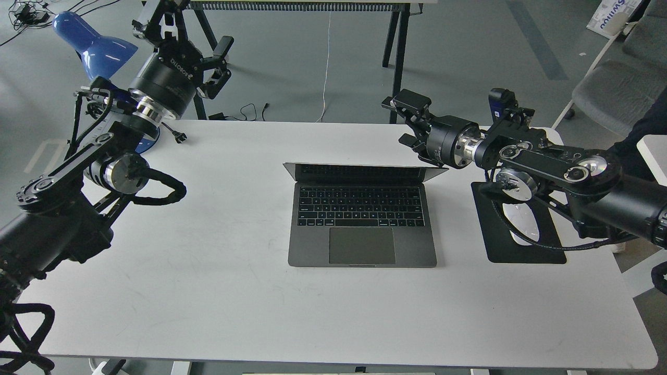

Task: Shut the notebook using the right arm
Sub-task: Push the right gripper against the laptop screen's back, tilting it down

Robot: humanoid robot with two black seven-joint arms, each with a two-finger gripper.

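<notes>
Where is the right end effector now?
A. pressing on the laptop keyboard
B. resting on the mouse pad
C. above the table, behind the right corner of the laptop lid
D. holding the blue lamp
C: the right end effector hangs behind the right corner of the laptop lid, touching it.

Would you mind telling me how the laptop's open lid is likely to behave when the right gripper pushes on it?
The notebook lid looks thin and rigid, so it would probably swing on its hinge as one stiff panel, not flex. Its smooth metal base lies flat on the smooth white table, so it might slide if pushed sideways. The right gripper sits behind the lid's right corner; an off-centre push may twist it slightly.
</notes>
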